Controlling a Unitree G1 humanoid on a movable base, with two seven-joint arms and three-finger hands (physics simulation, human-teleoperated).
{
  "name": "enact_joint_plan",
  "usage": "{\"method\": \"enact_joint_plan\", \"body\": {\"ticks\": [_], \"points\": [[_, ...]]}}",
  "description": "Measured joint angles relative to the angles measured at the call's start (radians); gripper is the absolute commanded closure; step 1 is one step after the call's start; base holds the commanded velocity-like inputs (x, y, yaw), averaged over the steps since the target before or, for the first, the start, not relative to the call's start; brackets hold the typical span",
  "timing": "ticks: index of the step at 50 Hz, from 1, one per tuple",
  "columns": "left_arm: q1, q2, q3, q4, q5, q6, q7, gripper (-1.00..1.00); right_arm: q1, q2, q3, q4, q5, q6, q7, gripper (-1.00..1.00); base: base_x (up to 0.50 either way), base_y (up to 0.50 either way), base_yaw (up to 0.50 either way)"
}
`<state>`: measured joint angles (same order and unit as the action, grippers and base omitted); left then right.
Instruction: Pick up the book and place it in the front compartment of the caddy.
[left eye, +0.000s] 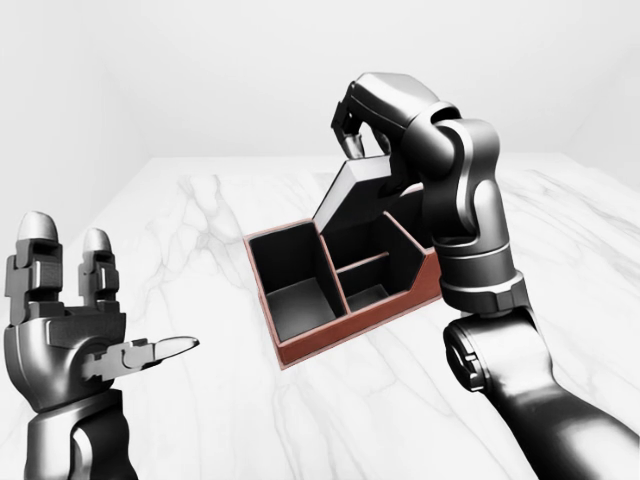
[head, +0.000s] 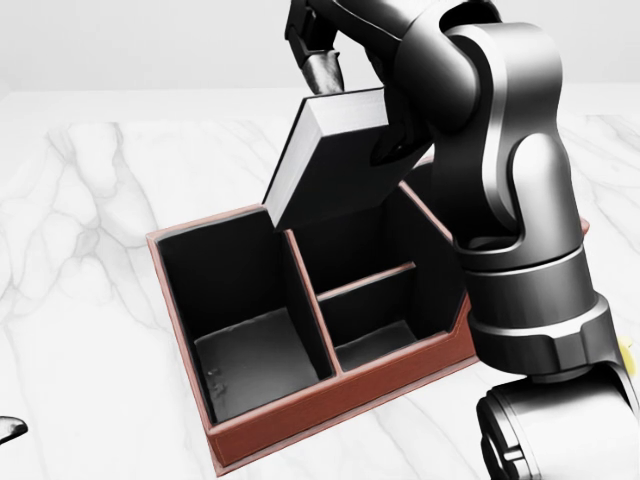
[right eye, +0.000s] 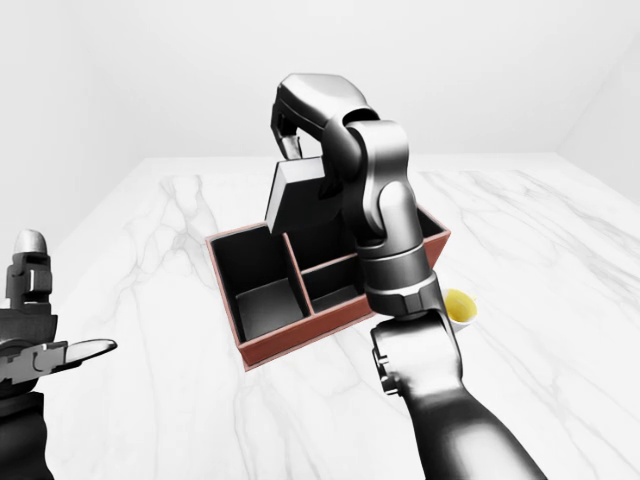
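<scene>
The book (head: 325, 165) hangs tilted over the caddy (head: 300, 405), its lower corner dipping toward the compartments at the head view's top — gripped by the right hand (head: 330, 60). The caddy sits on the marble table (head: 80, 300). The left hand (left eye: 75, 330) is raised low left, fingers spread — holding nothing.

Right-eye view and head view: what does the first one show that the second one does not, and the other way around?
Only the right-eye view shows the open left hand at the lower left, apart from everything, and a yellow object on the table beside the right arm; it is too small to identify.

Only the head view shows the caddy's inner dividers and compartment floors closely, plus the book's page edge.

Both show the right hand gripping the tilted book at its top, above the red-brown caddy, on the marble table.
</scene>
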<state>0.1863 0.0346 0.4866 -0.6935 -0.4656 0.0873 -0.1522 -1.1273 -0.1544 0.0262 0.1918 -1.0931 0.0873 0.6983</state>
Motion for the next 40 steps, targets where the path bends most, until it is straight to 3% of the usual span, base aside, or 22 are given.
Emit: {"method": "enact_joint_plan", "body": {"ticks": [40], "points": [[0.003, 0.000, 0.005, 0.004, 0.001, 0.000, -0.007, -1.00, -0.006, -0.013, 0.010, 0.118, 0.037, 0.000, 0.000, 1.00, 0.00, 0.00, 0.00]]}}
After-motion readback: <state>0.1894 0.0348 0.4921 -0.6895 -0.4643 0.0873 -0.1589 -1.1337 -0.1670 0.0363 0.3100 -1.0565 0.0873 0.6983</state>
